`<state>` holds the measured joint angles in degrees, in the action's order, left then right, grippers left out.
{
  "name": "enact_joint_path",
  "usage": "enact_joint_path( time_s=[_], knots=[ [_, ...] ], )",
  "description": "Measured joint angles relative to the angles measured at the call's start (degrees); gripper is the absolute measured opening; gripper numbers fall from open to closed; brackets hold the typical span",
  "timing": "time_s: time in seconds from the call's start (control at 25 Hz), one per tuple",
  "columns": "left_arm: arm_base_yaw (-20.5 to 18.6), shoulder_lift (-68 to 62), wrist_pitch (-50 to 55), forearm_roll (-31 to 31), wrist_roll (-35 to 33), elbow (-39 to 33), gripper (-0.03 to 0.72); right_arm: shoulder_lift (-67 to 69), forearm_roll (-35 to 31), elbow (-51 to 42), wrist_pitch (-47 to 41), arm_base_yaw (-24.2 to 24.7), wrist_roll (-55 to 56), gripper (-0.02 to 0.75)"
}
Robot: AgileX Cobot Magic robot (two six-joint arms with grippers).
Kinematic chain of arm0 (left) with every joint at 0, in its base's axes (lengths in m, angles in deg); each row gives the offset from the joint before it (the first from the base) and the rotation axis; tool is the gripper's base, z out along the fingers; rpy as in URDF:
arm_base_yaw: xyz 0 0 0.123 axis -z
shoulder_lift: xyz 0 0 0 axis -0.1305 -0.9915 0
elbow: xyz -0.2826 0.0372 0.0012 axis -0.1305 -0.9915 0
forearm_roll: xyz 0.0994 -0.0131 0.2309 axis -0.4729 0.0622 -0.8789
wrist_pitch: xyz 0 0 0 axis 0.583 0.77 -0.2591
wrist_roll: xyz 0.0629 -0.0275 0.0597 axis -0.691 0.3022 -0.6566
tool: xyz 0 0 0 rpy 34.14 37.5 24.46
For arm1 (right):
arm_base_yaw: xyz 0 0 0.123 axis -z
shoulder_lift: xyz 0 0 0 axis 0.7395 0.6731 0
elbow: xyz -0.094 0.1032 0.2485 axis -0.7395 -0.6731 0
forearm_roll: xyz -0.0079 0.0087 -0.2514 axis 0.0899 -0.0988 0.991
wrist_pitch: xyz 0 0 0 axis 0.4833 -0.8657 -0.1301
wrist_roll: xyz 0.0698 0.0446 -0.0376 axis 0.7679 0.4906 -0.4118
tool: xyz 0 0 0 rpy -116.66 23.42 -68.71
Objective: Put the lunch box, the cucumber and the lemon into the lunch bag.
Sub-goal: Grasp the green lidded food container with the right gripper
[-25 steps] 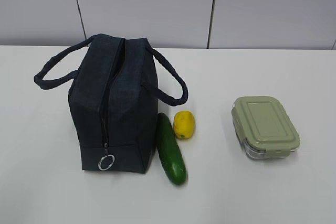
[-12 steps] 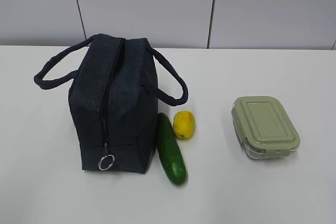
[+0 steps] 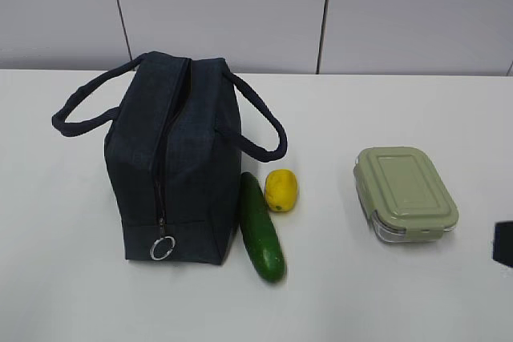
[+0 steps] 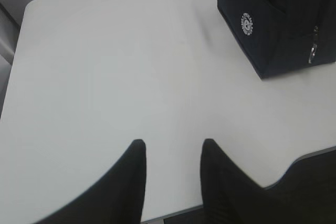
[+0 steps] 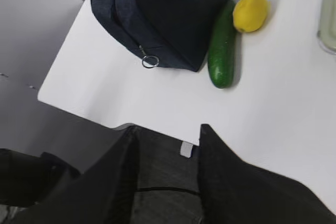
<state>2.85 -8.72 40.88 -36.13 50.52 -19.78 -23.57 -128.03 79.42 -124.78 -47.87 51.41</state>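
The dark navy lunch bag (image 3: pixel 172 166) stands on the white table with its zipper open and the ring pull (image 3: pixel 162 248) low on the near end. The dark green cucumber (image 3: pixel 261 227) lies against the bag's right side, and the yellow lemon (image 3: pixel 281 190) sits just right of the cucumber. The lunch box (image 3: pixel 405 194) with its sage-green lid sits apart at the right. My left gripper (image 4: pixel 172 145) is open and empty over bare table, left of the bag (image 4: pixel 278 19). My right gripper (image 5: pixel 168 129) is open and empty above the table's front edge, near the bag (image 5: pixel 168 9), cucumber (image 5: pixel 222 45) and lemon (image 5: pixel 251 12).
A dark part of my right arm (image 3: pixel 503 243) shows at the right edge of the exterior view, near the lunch box. The bag's two loop handles (image 3: pixel 260 130) hang out to either side. A grey panelled wall (image 3: pixel 240 6) stands behind the table.
A dark part of my right arm has come into the exterior view at the right edge. The bag, cucumber, lemon and lunch box have not moved.
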Motion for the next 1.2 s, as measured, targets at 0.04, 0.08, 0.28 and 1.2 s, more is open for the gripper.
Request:
enact_joint_path(
  time_s=[0.04,0.08,0.28,1.2],
  knots=[
    [0.0,0.0,0.0,0.0,0.0,0.0,0.238,2.9,-2.0,0.5,0.1,0.0,-1.5,0.295],
    [0.0,0.0,0.0,0.0,0.0,0.0,0.238,5.8,-3.5,1.2,0.3,0.0,-3.0,0.308],
    [0.0,0.0,0.0,0.0,0.0,0.0,0.238,19.1,-6.3,7.1,-1.6,0.0,-8.0,0.387],
    [0.1,0.0,0.0,0.0,0.0,0.0,0.238,62.0,-14.8,20.8,-9.5,21.8,-33.6,0.573]
  ],
)
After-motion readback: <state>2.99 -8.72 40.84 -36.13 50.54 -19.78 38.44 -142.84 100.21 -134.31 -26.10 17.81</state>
